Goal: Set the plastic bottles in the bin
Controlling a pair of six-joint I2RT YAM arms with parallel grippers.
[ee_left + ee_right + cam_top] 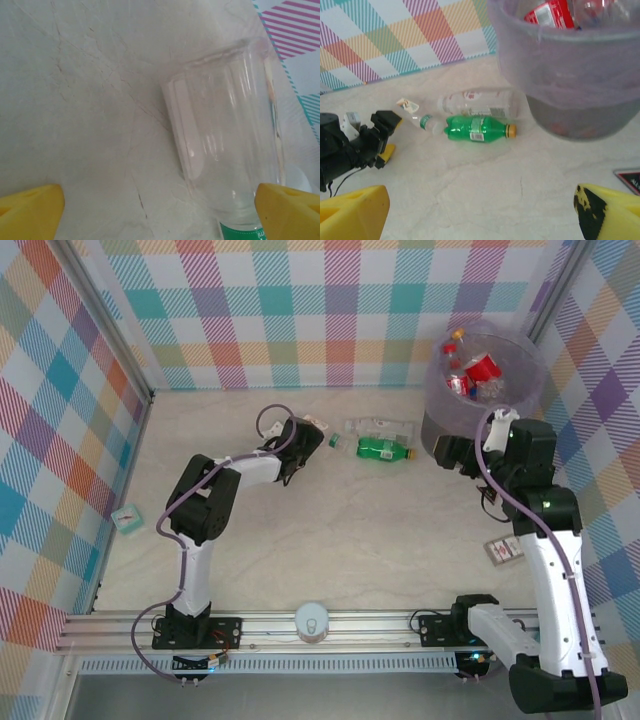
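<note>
Holding the left fingers [31, 212] released and spread wide, gripping nothing, low over the worktop [75, 100]. Looking down from the left wrist at a small clear bottle [225, 140] with a green label, lying on its side just ahead toward one o'clock, close beside one finger. Pointing those fingers, seen from above, toward three o'clock, where that small bottle is lying next to a yellow-capped green bottle [383, 449], with a larger clear bottle [378, 428] just beyond at twelve o'clock, all three on their sides. Holding the right fingers [355, 212] released too, wide apart with nothing between them, hovering at about seven o'clock of the bin [437, 390]. Finding the bin standing upright in the worktop's two o'clock corner, already containing several red-labelled bottles [480, 368].
</note>
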